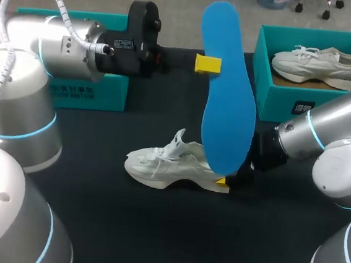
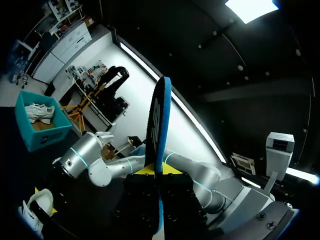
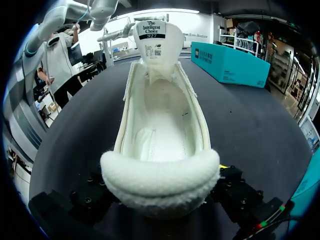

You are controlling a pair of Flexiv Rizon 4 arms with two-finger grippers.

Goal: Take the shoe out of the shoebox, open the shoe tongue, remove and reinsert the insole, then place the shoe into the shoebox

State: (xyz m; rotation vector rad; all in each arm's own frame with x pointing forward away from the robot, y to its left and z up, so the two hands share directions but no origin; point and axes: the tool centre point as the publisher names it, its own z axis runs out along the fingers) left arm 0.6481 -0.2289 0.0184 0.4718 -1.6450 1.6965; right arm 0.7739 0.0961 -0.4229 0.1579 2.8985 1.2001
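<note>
A long blue insole hangs upright in the air above the table, with my left gripper shut on its edge near the upper end. In the left wrist view the insole stands edge-on between the fingers of that gripper. Below it the white shoe rests on the black table, toe to the left. My right gripper is at its heel. From the right wrist the shoe shows a raised tongue and a bare inside, and the right gripper clasps the padded heel from both sides.
A teal shoebox at the back right holds a second white shoe. Another teal box stands at the back left, partly behind my left arm; it also appears as a teal box beyond the shoe's toe.
</note>
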